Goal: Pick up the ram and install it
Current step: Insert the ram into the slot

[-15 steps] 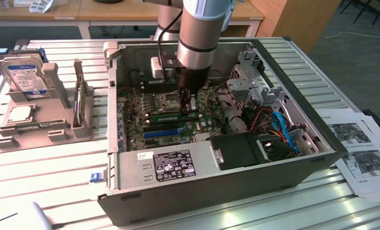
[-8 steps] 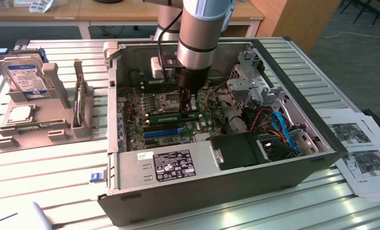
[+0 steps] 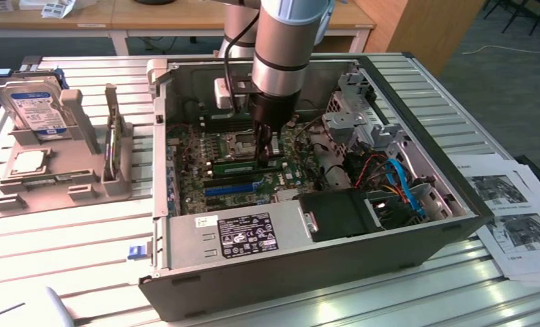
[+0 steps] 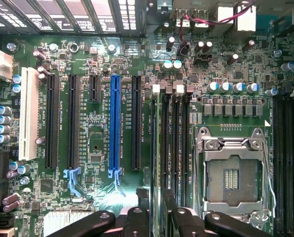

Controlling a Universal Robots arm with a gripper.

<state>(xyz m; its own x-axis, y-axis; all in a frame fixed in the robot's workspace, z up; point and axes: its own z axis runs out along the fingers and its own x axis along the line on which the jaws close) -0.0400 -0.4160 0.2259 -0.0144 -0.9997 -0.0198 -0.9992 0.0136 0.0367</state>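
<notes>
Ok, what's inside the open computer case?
A motherboard with a blue slot, a bare processor socket, and cables; the gripper hangs over it. The arm hides some of the board.

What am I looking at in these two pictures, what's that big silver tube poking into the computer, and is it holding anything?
The silver tube is a robot arm with a gripper at its tip. One picture comes from a camera off the arm; the other from a camera on the wrist, looking down at the motherboard. An open computer case lies on a slatted table. On the exterior view's left, a grey stand holds a hard drive; printed sheets lie on its right. The gripper is down among the memory slots, fingers apart, seemingly clamping nothing. The green ram sits in a slot beside it.
</notes>
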